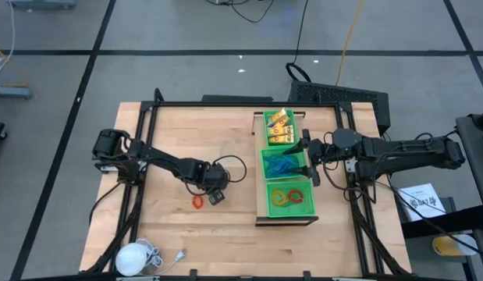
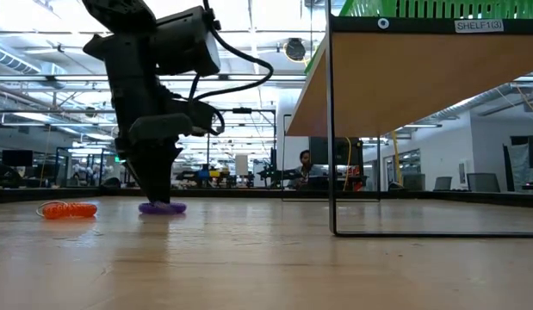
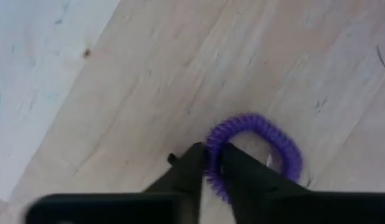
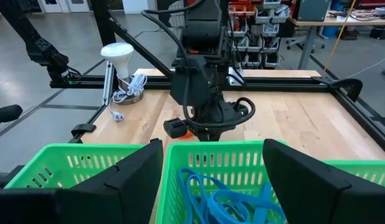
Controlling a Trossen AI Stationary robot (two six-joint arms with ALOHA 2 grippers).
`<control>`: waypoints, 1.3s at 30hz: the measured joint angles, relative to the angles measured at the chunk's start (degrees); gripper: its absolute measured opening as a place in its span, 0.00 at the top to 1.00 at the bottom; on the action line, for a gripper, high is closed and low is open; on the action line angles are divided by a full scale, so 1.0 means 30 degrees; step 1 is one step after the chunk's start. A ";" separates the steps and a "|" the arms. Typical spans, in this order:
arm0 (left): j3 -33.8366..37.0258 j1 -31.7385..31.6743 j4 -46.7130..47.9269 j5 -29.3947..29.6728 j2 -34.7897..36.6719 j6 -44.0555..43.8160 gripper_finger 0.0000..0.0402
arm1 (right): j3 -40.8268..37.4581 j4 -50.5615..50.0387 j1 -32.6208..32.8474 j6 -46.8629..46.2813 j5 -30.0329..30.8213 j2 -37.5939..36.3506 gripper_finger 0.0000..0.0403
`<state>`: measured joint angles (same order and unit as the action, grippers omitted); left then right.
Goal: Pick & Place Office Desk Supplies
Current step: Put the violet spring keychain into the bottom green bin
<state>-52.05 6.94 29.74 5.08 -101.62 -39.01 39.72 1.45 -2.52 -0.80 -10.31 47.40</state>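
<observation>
A purple coil ring [image 3: 257,146] lies flat on the wooden table, and my left gripper [image 3: 209,167] stands over it, shut on its edge. The same ring [image 2: 163,207] shows under the left gripper [image 2: 157,185] in the low view. An orange ring [image 1: 197,201] lies loose beside it. My right gripper [image 4: 214,177] hovers open over the middle green tray [image 1: 266,165], which holds blue looping straps [image 4: 220,199]. Yellow packets [image 1: 278,126] fill the far tray and coloured rings [image 1: 286,198] the near one. My left gripper pinches the purple ring's coil at one side of the loop [image 3: 212,177] between its two fingers. The fingers [image 2: 154,172] come from above, pointing down. The ring rests flat on the table.
A white round object with a cord [image 1: 136,256] sits at the table's near left corner. The three green trays stand on a raised wooden shelf [image 2: 404,77] on thin metal legs, right of centre. Bare table lies between the left gripper and the shelf.
</observation>
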 joint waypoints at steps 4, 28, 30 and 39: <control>0.0028 -0.0449 0.0017 -0.0051 0.0417 0.1284 0.96 | 0.0000 0.0046 -0.0005 0.0000 0.0000 0.0000 0.34; 0.0051 -0.0243 -1.6185 0.8353 0.7949 1.8052 0.97 | 0.0007 0.5490 0.0007 -0.0510 -0.0073 0.3127 0.35; 0.0051 -0.0226 -1.7163 0.7758 0.7949 1.8670 0.99 | 0.0007 0.6748 0.0000 -0.0510 -0.0073 0.3873 0.35; 0.0024 -0.0238 -1.9824 0.6486 0.7153 1.9700 0.98 | 0.0007 1.1559 0.0007 -0.0918 -0.0146 0.7038 0.35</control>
<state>-51.98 6.23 -29.74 24.54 -80.17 20.09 39.75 36.13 -2.50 -3.55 -10.74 68.51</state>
